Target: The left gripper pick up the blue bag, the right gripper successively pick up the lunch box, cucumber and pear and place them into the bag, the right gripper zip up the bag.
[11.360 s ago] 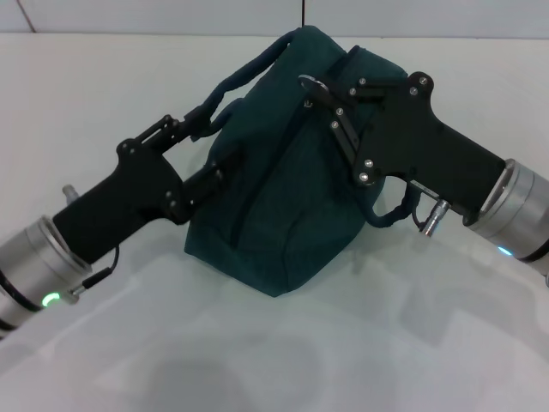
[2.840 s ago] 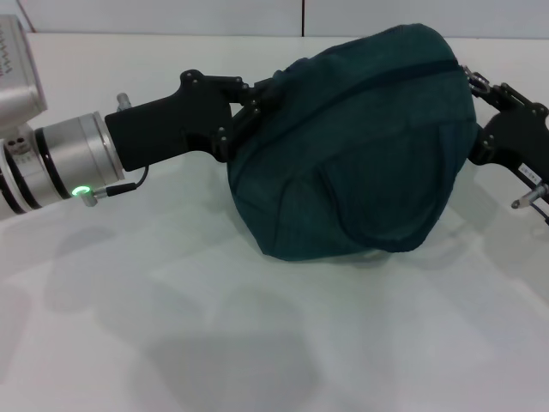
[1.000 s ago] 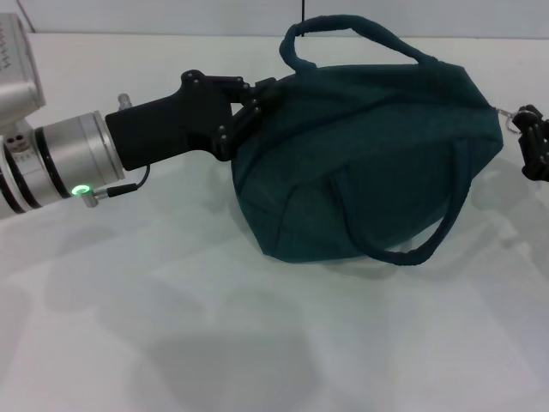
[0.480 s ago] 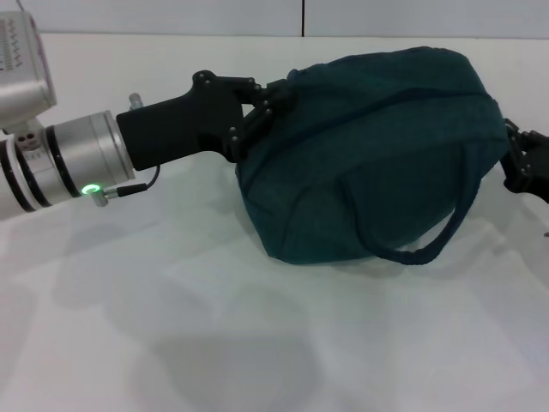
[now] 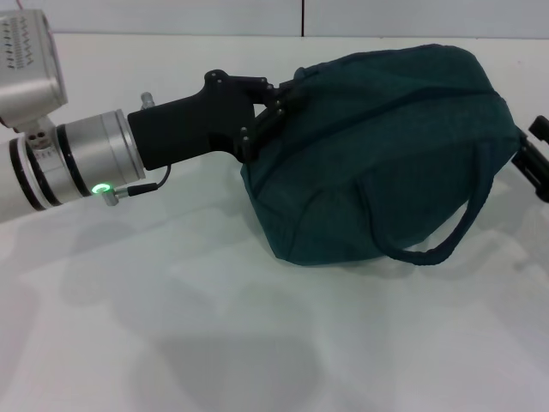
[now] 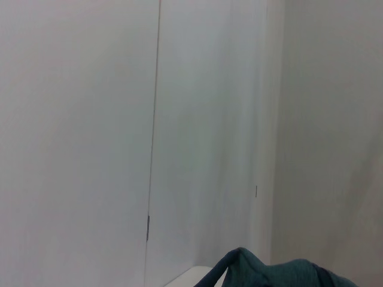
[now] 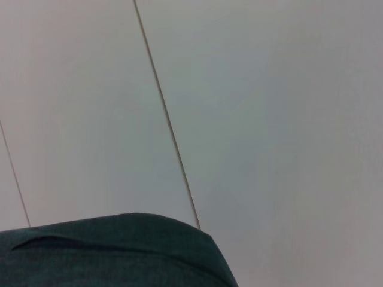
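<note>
Since the moment before, both the left arm and the blue bag (image 5: 377, 154) have slid a little toward the robot's right, and the right end effector (image 5: 539, 159) has backed almost out of the head view, only a black sliver of it left at the edge beside the bag's right end.

Nearest me is the bare white surface (image 5: 257, 343), carrying the soft shadow of the arm and bag. Next comes one rope handle (image 5: 446, 236), drooping off the bag's front face down toward the surface. The bag lies on its side, bulging and apparently full, its long axis running left to right across the robot. The dark line of the closed zipper (image 5: 403, 99) slants along its upper face toward the right end.

The left end effector (image 5: 276, 107) is clamped onto the fabric at the bag's upper-left corner, gripping the bag there. Whether the right one is spread or closed I cannot tell.

No lunch box, cucumber or pear shows outside, so I judge the packing and zipping done. The bag's right end points straight at the right end effector, which sits just beside it. Behind everything is the white wall (image 5: 171, 17).
</note>
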{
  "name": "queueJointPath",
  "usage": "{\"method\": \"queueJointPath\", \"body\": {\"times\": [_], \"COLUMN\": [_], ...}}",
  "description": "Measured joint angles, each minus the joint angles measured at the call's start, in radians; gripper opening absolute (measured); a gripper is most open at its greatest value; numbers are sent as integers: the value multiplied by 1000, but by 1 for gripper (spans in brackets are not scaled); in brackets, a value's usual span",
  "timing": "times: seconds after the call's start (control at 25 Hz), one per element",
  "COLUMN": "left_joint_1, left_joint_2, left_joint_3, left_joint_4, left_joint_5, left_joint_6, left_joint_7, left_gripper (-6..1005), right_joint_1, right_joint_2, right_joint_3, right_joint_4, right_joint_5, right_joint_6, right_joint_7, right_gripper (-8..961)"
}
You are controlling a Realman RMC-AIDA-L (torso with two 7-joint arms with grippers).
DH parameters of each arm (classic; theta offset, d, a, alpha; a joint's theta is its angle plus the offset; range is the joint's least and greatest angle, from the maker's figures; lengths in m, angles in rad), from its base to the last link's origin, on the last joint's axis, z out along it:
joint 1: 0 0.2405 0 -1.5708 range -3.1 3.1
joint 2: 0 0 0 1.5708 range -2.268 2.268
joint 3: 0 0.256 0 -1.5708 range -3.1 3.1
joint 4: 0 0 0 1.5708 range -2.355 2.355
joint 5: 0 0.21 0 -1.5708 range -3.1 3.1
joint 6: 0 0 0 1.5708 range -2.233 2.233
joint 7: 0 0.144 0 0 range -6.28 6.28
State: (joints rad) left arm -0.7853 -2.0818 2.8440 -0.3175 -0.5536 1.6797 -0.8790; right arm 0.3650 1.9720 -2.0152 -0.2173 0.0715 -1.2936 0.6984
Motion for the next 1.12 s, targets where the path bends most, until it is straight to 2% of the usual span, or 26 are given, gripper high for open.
{"method": "queueJointPath", "body": {"times": [0.08,0.2,0.24,0.36,0.48,0.72,0.84,1.04,1.12], "left_joint_1": [0,0,0,4,25,75,95,133,141], "left_joint_2": [0,0,0,0,0,2,2,2,6], "left_joint_3": [0,0,0,-1,-4,-3,-4,-5,-2], "left_joint_4": [2,11,14,31,65,81,83,77,77], "left_joint_5": [0,0,0,-4,-25,-47,-52,-72,-72], "left_joint_6": [0,0,0,0,2,103,138,197,239], "left_joint_7": [0,0,0,0,1,-1,-16,8,28], "left_gripper": [70,71,71,72,72,74,265,386,434], "right_joint_1": [-6,-8,-16,-20,-27,-26,-28,-19,-15], "right_joint_2": [-5,-7,-10,-9,-12,-25,-24,-33,-37], "right_joint_3": [-4,-5,3,3,4,-3,1,-4,-6], "right_joint_4": [3,5,44,61,85,90,90,90,90], "right_joint_5": [-17,-30,-42,-40,-41,-80,-82,-88,-113], "right_joint_6": [-13,-25,-88,-134,-255,-372,-408,-468,-518], "right_joint_7": [4,5,17,18,28,56,56,56,56], "right_gripper": [414,445,455,486,517,538,560,762,762]}}
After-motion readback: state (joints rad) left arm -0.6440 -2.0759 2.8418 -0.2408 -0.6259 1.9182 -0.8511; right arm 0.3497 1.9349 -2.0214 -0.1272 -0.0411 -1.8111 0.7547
